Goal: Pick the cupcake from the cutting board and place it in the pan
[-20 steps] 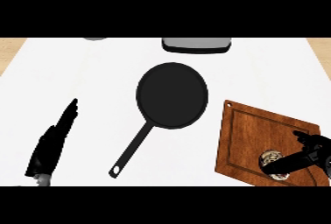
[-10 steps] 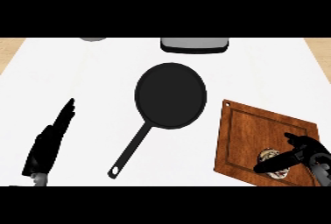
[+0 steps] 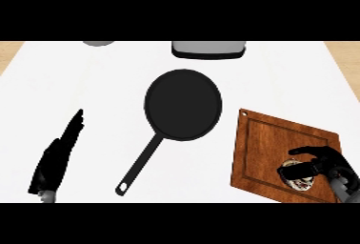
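Fingers of the right hand (image 3: 325, 159) seemingly curl round the cupcake (image 3: 298, 174); left hand (image 3: 56, 157) straight-fingered.

Open white worktop (image 3: 281, 81) between cutting board (image 3: 271, 143) and pan (image 3: 183, 104); nothing stands in that gap; pan handle (image 3: 141, 162) slants down-left, away from board; grey container (image 3: 208, 49) at far edge behind pan.

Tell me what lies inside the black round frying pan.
Nothing: the black round frying pan shows only its dark base. The cupcake sits on the wooden cutting board, partly hidden by the right hand.
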Available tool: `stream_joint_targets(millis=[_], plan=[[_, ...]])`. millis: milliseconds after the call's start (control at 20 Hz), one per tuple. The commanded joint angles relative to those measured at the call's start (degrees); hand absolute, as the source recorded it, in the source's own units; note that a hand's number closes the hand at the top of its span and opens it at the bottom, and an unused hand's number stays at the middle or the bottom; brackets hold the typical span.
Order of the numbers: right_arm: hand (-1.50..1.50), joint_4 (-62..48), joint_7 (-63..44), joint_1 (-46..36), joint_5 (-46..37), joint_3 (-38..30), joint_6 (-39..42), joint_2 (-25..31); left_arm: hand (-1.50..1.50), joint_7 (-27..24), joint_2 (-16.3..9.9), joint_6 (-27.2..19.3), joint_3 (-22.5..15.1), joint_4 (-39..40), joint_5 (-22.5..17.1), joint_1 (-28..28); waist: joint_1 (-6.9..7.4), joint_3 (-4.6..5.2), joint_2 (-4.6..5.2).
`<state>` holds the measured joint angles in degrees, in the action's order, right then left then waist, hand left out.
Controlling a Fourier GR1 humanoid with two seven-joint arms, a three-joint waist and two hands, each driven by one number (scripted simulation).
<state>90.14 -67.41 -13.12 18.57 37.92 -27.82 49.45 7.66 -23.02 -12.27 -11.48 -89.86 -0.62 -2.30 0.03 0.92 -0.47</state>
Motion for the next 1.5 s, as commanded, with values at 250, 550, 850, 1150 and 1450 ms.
stream_joint_targets(millis=[250,550,850,1150,1450], plan=[[1.50,-1.48,-6.37,1.30,-0.53,-0.11,-6.61,-6.93,0.00,0.44,-0.46,2.12,0.96,-2.36,-0.56,-1.47,0.54,-0.90,0.40],[1.50,3.31,-3.97,-2.32,-15.56,10.11,-2.30,-2.26,0.00,-0.02,0.82,1.54,1.56,-0.03,0.44,-0.28,0.75,-0.80,0.44],[1.50,10.56,-7.03,-4.75,-34.58,15.97,-4.39,6.61,0.00,-2.20,0.83,1.12,1.62,0.78,1.68,-1.90,-0.48,-0.64,-0.13],[1.50,14.07,-3.55,-13.51,-51.80,11.55,-4.53,10.54,0.00,-1.43,0.63,1.36,2.79,0.62,0.89,-1.76,-0.76,-0.66,-0.49],[1.50,15.64,-7.27,-21.06,-59.81,7.60,6.30,0.59,0.00,1.66,0.49,2.76,2.61,-1.74,1.40,0.79,0.43,-0.86,0.33]])
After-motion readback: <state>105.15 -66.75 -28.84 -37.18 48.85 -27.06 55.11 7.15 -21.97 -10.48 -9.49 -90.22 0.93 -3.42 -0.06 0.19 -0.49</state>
